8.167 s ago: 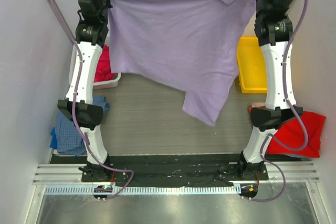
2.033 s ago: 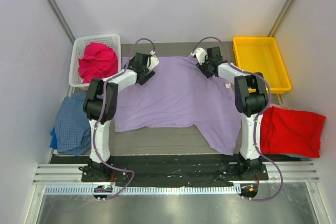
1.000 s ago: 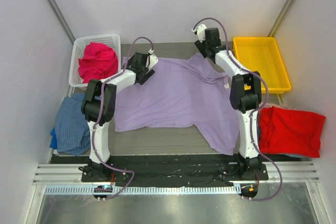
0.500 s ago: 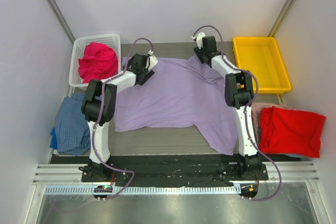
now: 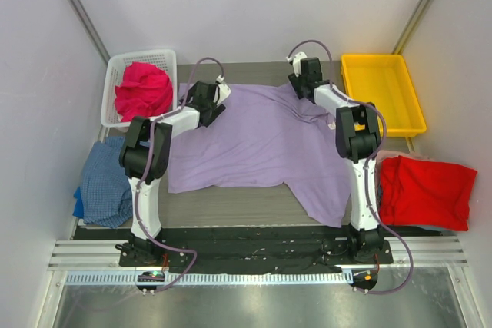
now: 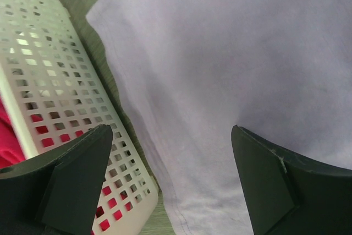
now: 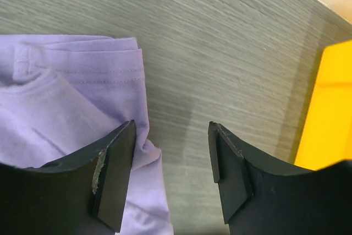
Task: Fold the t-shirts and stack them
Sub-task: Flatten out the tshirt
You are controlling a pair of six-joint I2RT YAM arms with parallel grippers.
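1. While my left pincer [image 6: 170, 136] gapes wide and empty, the lavender t-shirt [image 5: 261, 140] lies spread beneath it, with the mesh basket [image 6: 66, 92] just beside one finger. Closing low here could snag the mesh.
2. Right pincer [image 7: 170, 127]: partly open, empty. Bunched shirt edge at one finger, bare counter [image 7: 220, 53] below the gap.
3. Risk: closing here catches nothing, or only one layer, giving a crooked fold.

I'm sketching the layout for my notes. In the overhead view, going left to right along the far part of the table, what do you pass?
White mesh basket, with the magenta-pink t-shirt in it → lavender t-shirt, spread flat → yellow tray.
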